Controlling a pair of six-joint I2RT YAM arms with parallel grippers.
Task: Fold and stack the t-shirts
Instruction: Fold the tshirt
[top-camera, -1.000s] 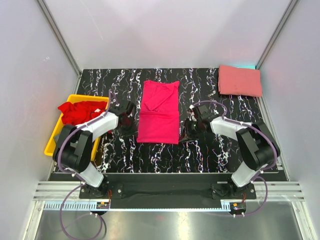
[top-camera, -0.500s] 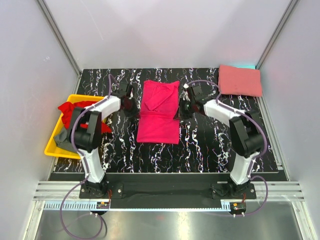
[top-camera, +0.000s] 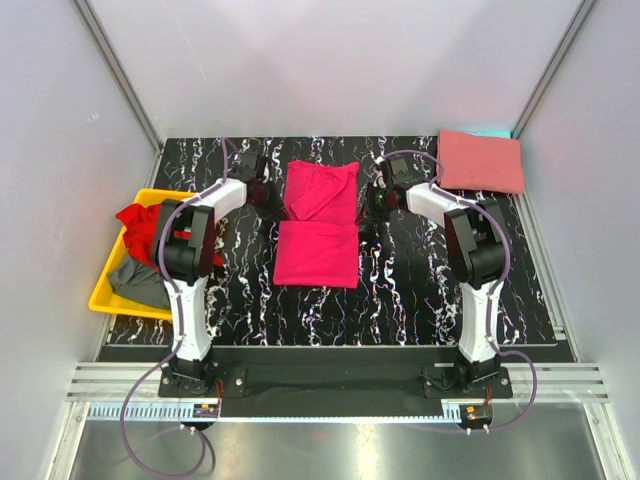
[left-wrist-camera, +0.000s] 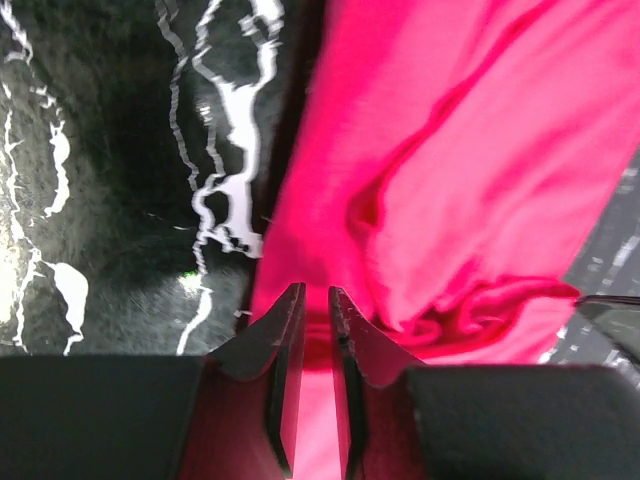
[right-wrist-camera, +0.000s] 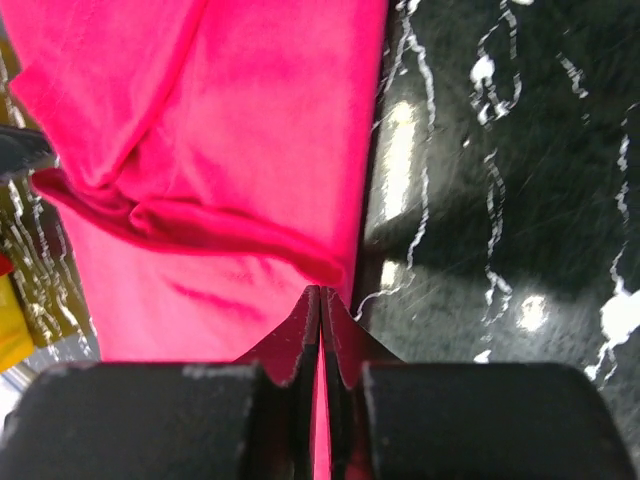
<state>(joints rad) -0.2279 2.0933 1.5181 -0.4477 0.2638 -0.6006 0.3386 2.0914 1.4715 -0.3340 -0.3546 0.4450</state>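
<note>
1. A black marbled table (top-camera: 420, 290) is sitting inside white walls, with the magenta t-shirt (top-camera: 316, 255) lying at centre.
2. Having slid up from its 6 o'clock hem, the left gripper (left-wrist-camera: 315, 295) and right gripper (right-wrist-camera: 320, 295) are now pinching its 9 and 3 o'clock edges, jaws nearly closed, likely readying a fold.
3. The salmon t-shirt (top-camera: 480, 162) is lying folded at 1 o'clock. The red t-shirt (top-camera: 140, 225) and grey t-shirt (top-camera: 135, 280) are waiting in the yellow bin (top-camera: 103, 290) at 9 o'clock, touching.

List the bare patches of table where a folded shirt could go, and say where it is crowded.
Free: the near strip between the magenta shirt and the table's near edge; a narrow strip below the salmon shirt. Crowded: the middle, where left gripper and right gripper pinch the magenta shirt's edges, and beside the bin.
</note>
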